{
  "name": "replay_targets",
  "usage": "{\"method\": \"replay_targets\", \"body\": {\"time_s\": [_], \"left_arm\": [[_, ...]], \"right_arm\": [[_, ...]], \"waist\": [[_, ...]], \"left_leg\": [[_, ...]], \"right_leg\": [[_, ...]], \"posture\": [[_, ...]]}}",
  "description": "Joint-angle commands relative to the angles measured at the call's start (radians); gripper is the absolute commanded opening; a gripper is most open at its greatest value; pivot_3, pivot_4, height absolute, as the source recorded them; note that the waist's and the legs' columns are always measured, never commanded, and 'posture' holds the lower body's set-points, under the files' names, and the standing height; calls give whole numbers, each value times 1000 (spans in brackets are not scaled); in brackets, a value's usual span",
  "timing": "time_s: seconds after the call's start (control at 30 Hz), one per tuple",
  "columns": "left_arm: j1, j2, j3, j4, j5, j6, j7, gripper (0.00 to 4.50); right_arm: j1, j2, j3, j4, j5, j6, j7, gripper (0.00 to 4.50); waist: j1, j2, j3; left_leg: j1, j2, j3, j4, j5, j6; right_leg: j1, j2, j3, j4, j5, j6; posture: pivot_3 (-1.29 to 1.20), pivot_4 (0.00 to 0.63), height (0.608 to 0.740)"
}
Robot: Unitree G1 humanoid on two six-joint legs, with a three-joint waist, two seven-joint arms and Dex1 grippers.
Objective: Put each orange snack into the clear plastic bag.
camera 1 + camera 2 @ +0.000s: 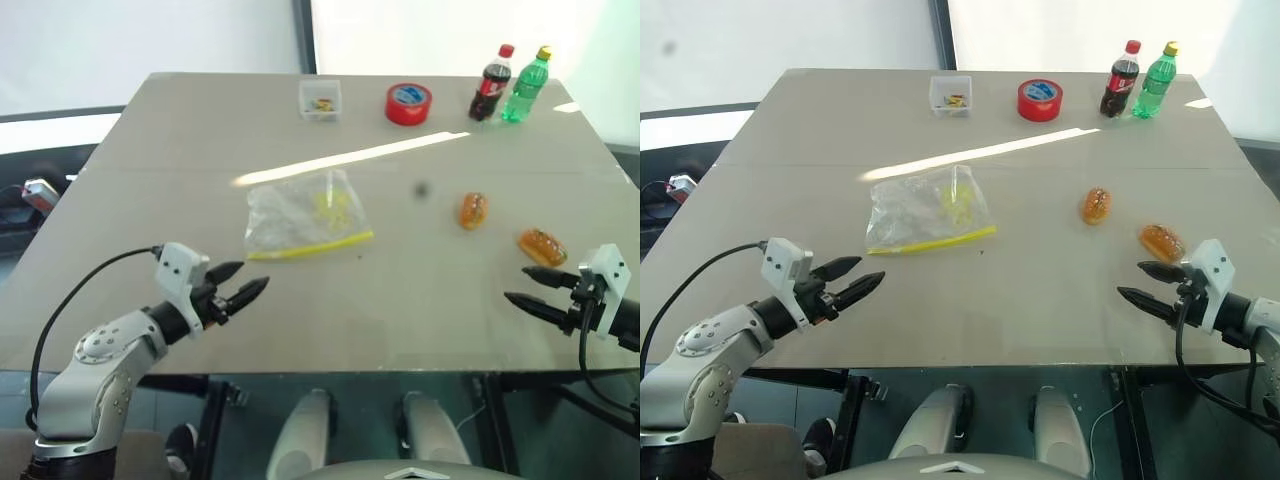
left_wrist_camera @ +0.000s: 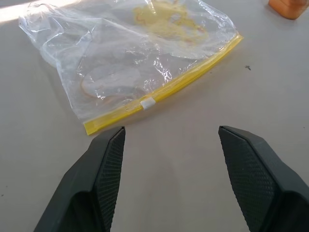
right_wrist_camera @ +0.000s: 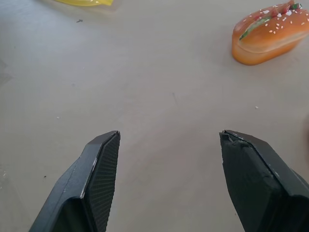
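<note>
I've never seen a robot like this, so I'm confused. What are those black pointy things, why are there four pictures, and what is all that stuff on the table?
The black pointy things are the fingers of the robot's two hands. Two pictures come from cameras in its head, looking down over the table. The other two come from a camera on each wrist, looking out between the fingers.

The left hand and right hand are both open and hold nothing. In front of the left hand lies a clear plastic bag with a yellow strip. Near the right hand lie two orange snacks shaped like little hot dogs. At the far edge stand a small clear box, a red roll of tape, a cola bottle and a green bottle.
</note>
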Motion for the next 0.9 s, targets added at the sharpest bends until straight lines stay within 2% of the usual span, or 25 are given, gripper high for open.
{"method": "replay_targets", "body": {"time_s": [0.03, 0.17, 0.3, 0.4, 0.5, 0.7, 0.9], "left_arm": [[-4, 11, 18, -13, -7, -15, -7, 3249], [4, 11, 20, -20, -11, -12, -8, 3249], [-54, 8, 54, 24, -61, 64, 30, 3249], [-159, 14, 92, 115, -124, 130, 45, 3249], [-269, 40, 78, 225, -153, 211, 32, 3249], [-486, 53, 25, 512, -110, 224, 0, 3249], [-619, 43, -82, 763, -41, 220, -101, 3249]], "right_arm": [[-12, -12, -24, -29, 10, -1, -3, 3343], [-12, -8, -17, -37, 9, 0, -5, 3343], [-18, -6, 0, -60, -4, -6, -14, 3343], [-48, -6, 19, -113, 2, 11, -35, 3343], [-106, 4, 50, -168, 17, 51, -73, 3343], [-191, -1, 106, -261, 10, 103, -116, 3343], [-261, 13, 130, -331, 32, 142, -156, 3343]], "waist": [[0, 0, 0], [0, 0, 0], [0, 0, 0], [0, 0, 0], [-2, 0, 0], [-2, 0, 0], [-2, 0, 0]], "left_leg": [[0, 0, 0, 0, 0, 0], [0, 0, 0, 0, 0, 0], [0, 0, 0, 0, 0, 0], [0, 0, 0, 0, 0, 0], [0, 0, 0, 1, 0, 0], [-1, -2, -1, 1, 0, 0], [-1, -3, -1, 1, 0, 0]], "right_leg": [[0, 0, 0, 0, 0, 0], [0, 0, 0, 0, 0, 0], [0, 0, 0, 0, 0, 0], [0, 0, -1, 1, 0, 0], [0, 1, -3, 2, 1, 3], [0, 1, -3, 1, 2, 4], [0, 0, -4, 1, 2, 4]], "posture": [[0, 150, 740], [0, 150, 740], [0, 150, 740], [0, 150, 740], [0, 150, 740], [0, 150, 740], [0, 150, 740]]}}
